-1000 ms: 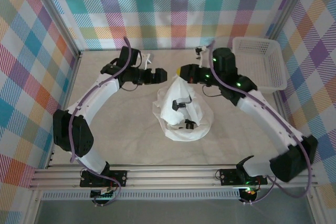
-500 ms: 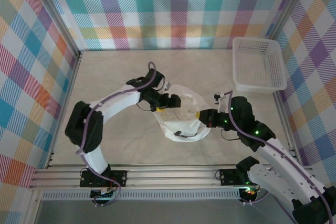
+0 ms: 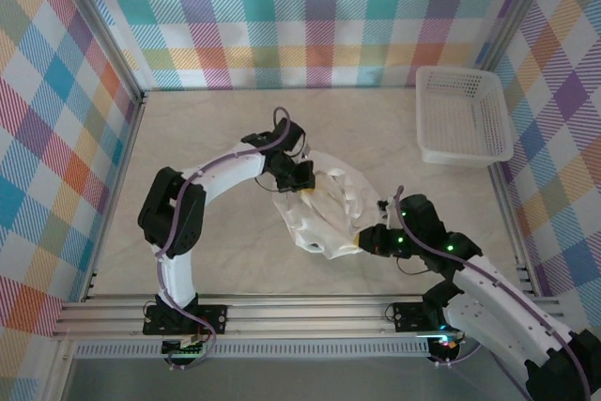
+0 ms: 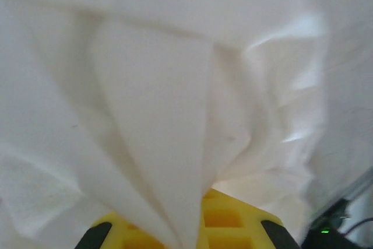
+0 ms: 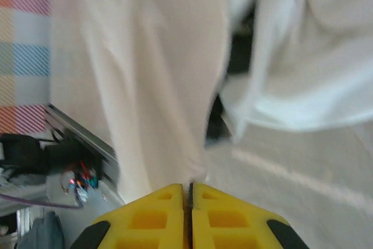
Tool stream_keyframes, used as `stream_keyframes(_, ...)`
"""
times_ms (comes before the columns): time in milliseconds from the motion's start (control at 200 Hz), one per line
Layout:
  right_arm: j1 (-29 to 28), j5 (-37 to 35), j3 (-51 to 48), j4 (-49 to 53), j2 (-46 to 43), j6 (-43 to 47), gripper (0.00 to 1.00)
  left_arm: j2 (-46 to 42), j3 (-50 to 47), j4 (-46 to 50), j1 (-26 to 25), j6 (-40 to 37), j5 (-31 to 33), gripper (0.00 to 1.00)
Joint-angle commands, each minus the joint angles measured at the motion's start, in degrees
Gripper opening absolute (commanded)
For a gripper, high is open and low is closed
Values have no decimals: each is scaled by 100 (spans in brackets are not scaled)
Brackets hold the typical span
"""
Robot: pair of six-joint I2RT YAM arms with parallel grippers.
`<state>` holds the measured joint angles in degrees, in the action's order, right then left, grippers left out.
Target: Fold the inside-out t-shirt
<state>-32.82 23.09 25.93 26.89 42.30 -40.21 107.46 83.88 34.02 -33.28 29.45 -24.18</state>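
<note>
The inside-out t-shirt (image 3: 324, 206) lies bunched and creased in the middle of the table, stretched a little between my two grippers. My left gripper (image 3: 305, 181) sits at its upper left edge, shut on a fold of the t-shirt. In the left wrist view that white cloth (image 4: 151, 86) rises out from between the yellow pads of the left gripper (image 4: 186, 214). My right gripper (image 3: 364, 239) is at the shirt's lower right corner. Its pads (image 5: 151, 217) are pressed nearly together at the right gripper (image 5: 190, 186), with a taut strand of the t-shirt (image 5: 157, 86) running up from them.
A white plastic mesh basket (image 3: 467, 157) stands at the back right against the checked wall. Bare beige table (image 3: 188, 157) lies left of the shirt. The metal rail (image 3: 282, 312) with the arm bases runs along the near edge.
My left gripper came down from the back onto the shirt and shut on its upper left edge. My right gripper drew its hold of the shirt down and toward the near right.
</note>
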Motion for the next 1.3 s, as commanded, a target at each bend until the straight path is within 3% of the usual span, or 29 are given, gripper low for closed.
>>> stream_keyframes(0, -109, 375, 330, 381, 344, 201, 18, -720, 595, -217, 249, 95, -382, 0)
stream_keyframes(110, -110, -249, 1199, 538, 582, 660, 42, -727, 906, -31, 234, -100, -879, 0)
stream_keyframes(190, -110, -795, 1737, 365, 722, 928, 53, -789, 922, 16, 212, -83, -1078, 0)
stream_keyframes(350, -136, -514, 2578, -824, 1737, 1394, 63, -1018, 867, -62, 126, 138, -1009, 0)
stream_keyframes(545, -422, -118, 3143, -2090, 3360, 1146, 68, -1115, 937, -50, 103, 537, -681, 0)
stream_keyframes(600, -518, -68, 3292, -2179, 3713, 1103, 60, -1152, 937, -57, 102, 580, -534, 0)
stream_keyframes(660, -524, -59, 3550, -1950, 3937, 1033, 26, -1191, 939, 27, 123, 504, -301, 0)
stream_keyframes(710, -524, -339, 3662, -1668, 3835, 1032, 4, -1239, 958, 235, 203, 377, 30, 4)
stream_keyframes(730, -513, -447, 3653, -1632, 3734, 1035, 0, -1272, 928, 309, 255, 329, 164, 8)
stream_keyframes(795, -429, -580, 3452, -1796, 3290, 971, 0, -1387, 690, 503, 462, 120, 758, 26)
stream_keyframes(875, -103, -143, 3016, -2393, 2724, 557, 0, -1474, 249, 627, 760, -34, 1273, 34)
stream_keyframes(1000, 179, 619, 2864, -2773, 2631, 176, 0, -1748, -458, -260, 949, 11, -38, 42)
stream_keyframes(1115, 188, 1015, 2800, -3188, 2762, 52, 0, -2089, -1039, -1357, 822, 263, -1263, 57)
stream_keyframes(1295, 224, 1521, 2968, -3210, 2910, 147, 0, -2129, -1277, -530, 729, -815, -1002, 74)
